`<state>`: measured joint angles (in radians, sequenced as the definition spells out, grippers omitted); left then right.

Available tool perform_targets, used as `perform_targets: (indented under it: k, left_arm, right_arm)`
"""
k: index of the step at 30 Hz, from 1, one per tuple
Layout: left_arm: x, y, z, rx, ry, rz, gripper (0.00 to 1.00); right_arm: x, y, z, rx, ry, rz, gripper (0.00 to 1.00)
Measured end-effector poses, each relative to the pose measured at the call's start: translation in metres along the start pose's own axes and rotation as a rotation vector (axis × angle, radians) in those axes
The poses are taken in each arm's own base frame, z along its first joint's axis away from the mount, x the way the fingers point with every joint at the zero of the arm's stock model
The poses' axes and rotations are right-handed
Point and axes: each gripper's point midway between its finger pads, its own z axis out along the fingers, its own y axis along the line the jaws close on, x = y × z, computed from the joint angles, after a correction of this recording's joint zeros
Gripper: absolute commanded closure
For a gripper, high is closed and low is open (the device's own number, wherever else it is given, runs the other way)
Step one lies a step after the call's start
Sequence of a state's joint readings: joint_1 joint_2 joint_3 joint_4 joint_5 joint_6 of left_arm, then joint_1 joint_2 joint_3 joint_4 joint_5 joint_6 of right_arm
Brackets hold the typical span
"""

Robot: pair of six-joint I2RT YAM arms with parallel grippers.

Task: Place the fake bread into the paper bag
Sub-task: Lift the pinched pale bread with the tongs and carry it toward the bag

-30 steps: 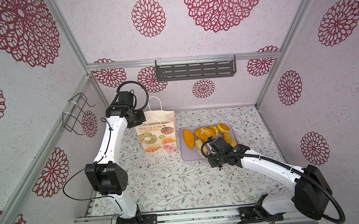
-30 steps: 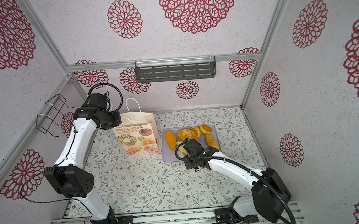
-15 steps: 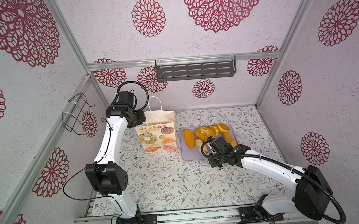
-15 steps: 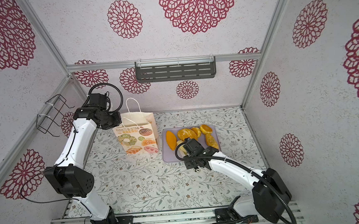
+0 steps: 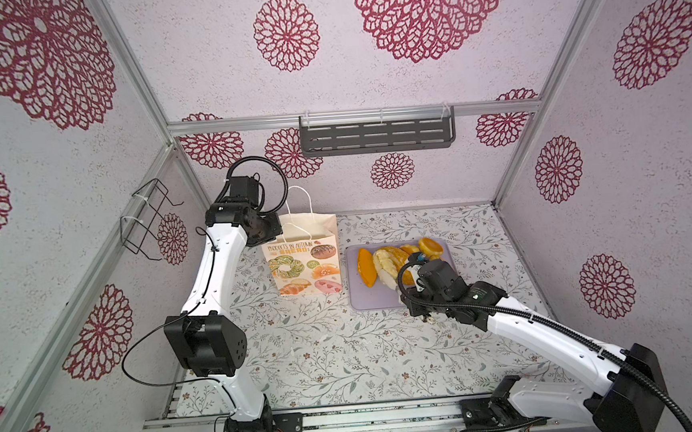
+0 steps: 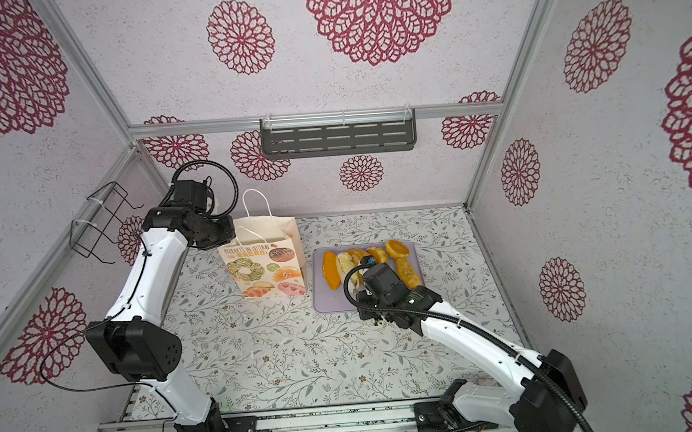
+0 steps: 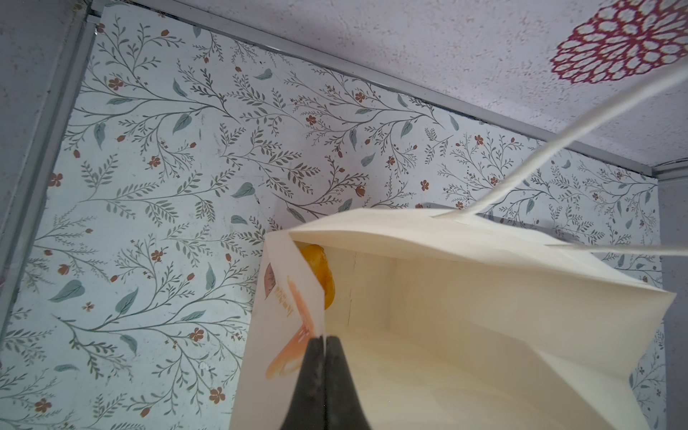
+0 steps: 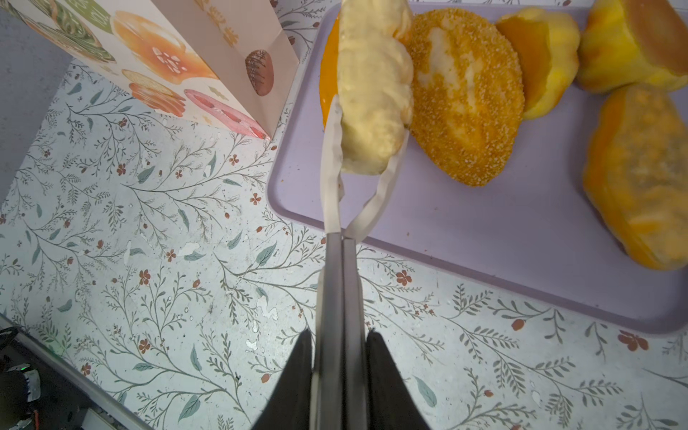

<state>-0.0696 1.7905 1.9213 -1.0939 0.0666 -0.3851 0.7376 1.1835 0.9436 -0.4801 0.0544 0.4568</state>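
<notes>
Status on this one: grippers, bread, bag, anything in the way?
Left gripper shut on paper bag rim, mouth open. Right gripper shut on tongs pinching pale loaf at lilac tray. One orange bun already bagged. Handles stand at the mouth.

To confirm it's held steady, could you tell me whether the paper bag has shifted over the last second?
No; the paper bag stands just as close to the lilac tray.
</notes>
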Motion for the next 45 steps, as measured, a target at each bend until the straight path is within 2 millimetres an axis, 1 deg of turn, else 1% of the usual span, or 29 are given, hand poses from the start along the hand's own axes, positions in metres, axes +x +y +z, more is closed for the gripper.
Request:
perform_targets:
  k: [8,15,17,25,29,36,45]
  left_arm:
    - [-0.001,0.005,0.000,-0.029,-0.008,0.009,1.00]
    - [-0.002,0.009,0.000,-0.057,-0.015,0.018,1.00]
    - [-0.003,0.010,0.000,-0.063,-0.017,0.020,1.00]
    - [-0.003,0.013,-0.001,-0.077,-0.021,0.020,1.00]
    - [-0.003,0.013,-0.001,-0.077,-0.021,0.020,1.00]
    - [-0.003,0.012,-0.001,-0.072,-0.021,0.021,1.00]
    - [-0.003,0.011,-0.001,-0.069,-0.020,0.021,1.00]
  right_arm:
    - [-0.007,0.003,-0.014,-0.021,-0.043,0.019,1.00]
    - [-0.012,0.004,-0.020,-0.021,-0.046,0.016,1.00]
    - [-0.020,0.007,-0.026,-0.028,-0.061,0.012,1.00]
    - [-0.062,0.028,-0.055,-0.085,-0.162,0.000,1.00]
    - [-0.074,0.034,-0.060,-0.096,-0.182,-0.011,1.00]
    - [-0.088,0.043,-0.058,-0.105,-0.179,-0.054,1.00]
    - [-0.123,0.062,-0.073,-0.129,-0.229,-0.121,1.00]
